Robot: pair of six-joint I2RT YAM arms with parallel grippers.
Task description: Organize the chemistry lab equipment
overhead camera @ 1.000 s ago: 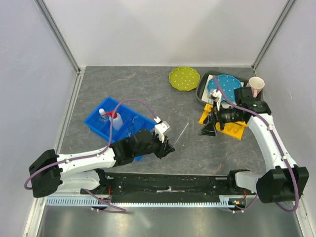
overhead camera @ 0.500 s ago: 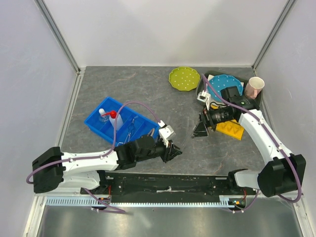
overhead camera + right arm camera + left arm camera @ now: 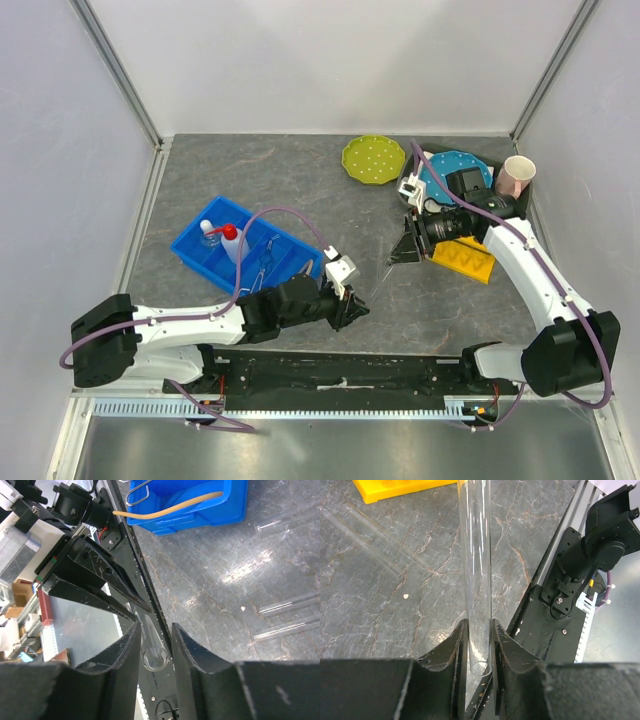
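One thin clear glass tube [image 3: 378,278] hangs between my two grippers, above the table. My left gripper [image 3: 352,305] is shut on its near end, and in the left wrist view the tube [image 3: 475,555] runs up from between the jaws [image 3: 479,622]. My right gripper [image 3: 403,250] has come round the far end, whose open mouth [image 3: 154,657] sits between the jaws [image 3: 152,627], which hug it. The blue bin [image 3: 200,245] holds the red-capped squeeze bottle [image 3: 232,245], small flask [image 3: 208,232], wire tongs [image 3: 262,262] and tan rubber tube [image 3: 170,507]. More glass tubes [image 3: 285,605] lie on the table.
A yellow rack [image 3: 463,258] lies right of my right gripper. A green dotted plate [image 3: 373,159], a blue dotted plate [image 3: 455,170] on a dark tray [image 3: 410,185] and a pink cup [image 3: 518,175] stand at the back right. The black base rail [image 3: 340,375] runs along the near edge.
My right gripper swung left from over the yellow rack to the tube's far end and closed in on it. My left arm carried the tube a little to the right.
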